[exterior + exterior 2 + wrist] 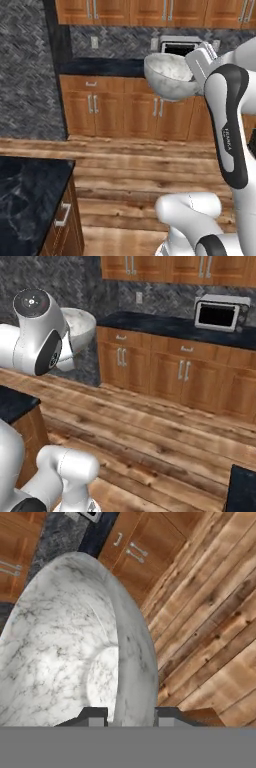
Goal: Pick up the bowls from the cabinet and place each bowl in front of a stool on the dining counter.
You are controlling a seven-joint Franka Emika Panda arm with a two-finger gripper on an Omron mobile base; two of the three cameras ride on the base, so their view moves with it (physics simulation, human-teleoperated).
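A white-grey marbled bowl (169, 77) hangs tilted in the air in front of the lower cabinets, held by its rim. In the hand view my gripper (131, 717) is shut on the rim of this bowl (65, 647), one finger inside and one outside. From the right base view the bowl (82, 326) peeks out behind my arm's big joint. A corner of the dining counter (25, 195) with its black marbled top lies at the lower left. The wall cabinet (150, 12) runs along the top, doors shut. The stool is out of view.
A microwave (220, 313) stands on the dark back counter (165, 326) above reddish-brown lower cabinets (110, 107). Wood floor (150, 426) stretches between that counter and the island. Another dark counter corner (244, 488) shows at the lower right.
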